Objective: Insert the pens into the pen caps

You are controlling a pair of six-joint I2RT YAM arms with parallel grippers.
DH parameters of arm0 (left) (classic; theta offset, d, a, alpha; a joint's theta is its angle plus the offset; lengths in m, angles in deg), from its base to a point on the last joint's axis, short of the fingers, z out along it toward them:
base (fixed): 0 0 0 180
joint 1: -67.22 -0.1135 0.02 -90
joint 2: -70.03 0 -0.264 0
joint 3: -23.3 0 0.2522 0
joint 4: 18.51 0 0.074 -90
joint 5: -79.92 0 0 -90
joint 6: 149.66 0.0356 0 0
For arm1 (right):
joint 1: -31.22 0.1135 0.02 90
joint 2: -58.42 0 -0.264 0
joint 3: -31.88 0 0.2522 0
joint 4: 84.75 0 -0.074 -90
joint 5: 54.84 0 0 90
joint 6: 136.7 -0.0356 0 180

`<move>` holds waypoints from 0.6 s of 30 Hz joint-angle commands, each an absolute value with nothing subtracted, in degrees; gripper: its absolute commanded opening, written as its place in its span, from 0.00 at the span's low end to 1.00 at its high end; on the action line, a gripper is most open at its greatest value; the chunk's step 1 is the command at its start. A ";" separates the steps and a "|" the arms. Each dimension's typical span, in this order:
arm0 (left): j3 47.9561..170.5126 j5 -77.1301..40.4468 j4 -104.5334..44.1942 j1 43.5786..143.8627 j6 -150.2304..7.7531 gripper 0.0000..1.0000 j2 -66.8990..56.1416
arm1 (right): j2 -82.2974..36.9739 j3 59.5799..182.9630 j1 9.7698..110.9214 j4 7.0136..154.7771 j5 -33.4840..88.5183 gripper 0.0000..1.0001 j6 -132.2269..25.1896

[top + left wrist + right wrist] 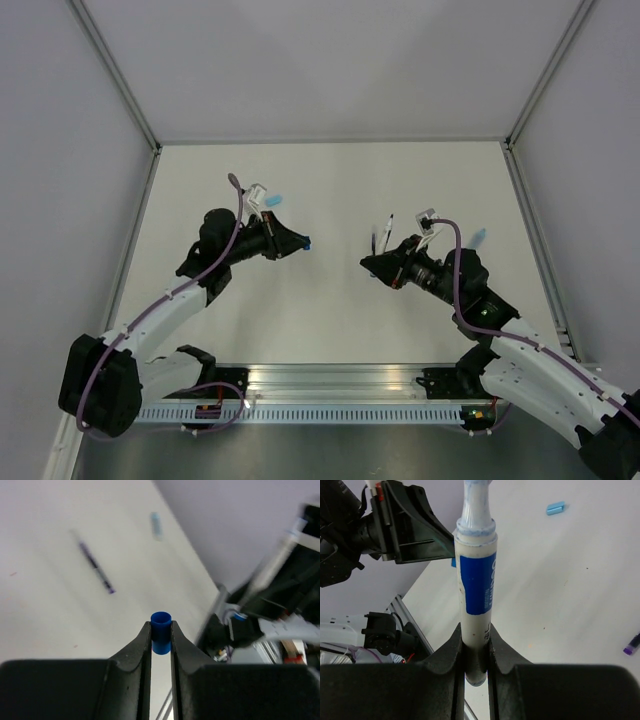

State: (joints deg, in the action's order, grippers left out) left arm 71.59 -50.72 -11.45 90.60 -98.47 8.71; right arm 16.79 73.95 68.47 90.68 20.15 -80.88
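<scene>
From above, the left gripper [161, 630], clamped on the dark blue pen cap [161, 619], sat at about ten o'clock from the right gripper [476, 632], whose clamped white pen [476, 575] pointed roughly toward the far wall.

The overhead view looks down from behind both arms onto the whole tabletop [330, 190]. Each wrist camera sits close behind its tool, facing along it. Beyond the left tool [161, 630] is the right arm [260, 625]. Beyond the right tool [476, 635] is the left tool.
</scene>
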 commanded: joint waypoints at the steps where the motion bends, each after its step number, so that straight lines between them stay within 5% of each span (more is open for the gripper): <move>1: 74.86 -25.39 -36.83 90.51 -96.14 0.02 5.08 | 16.50 75.78 68.57 89.40 23.99 0.00 -80.10; 6: 79.42 -6.52 -48.68 90.43 -94.81 0.02 0.08 | 16.76 76.13 68.57 87.30 26.98 0.00 -79.93; 18: 81.01 -6.37 -53.02 90.42 -111.94 0.02 -10.04 | 18.16 77.80 68.57 82.64 31.90 0.00 -78.96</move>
State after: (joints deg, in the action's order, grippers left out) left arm 79.02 -7.60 -51.10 90.40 -104.43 -9.56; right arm 16.92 75.07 68.50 83.18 29.14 -80.20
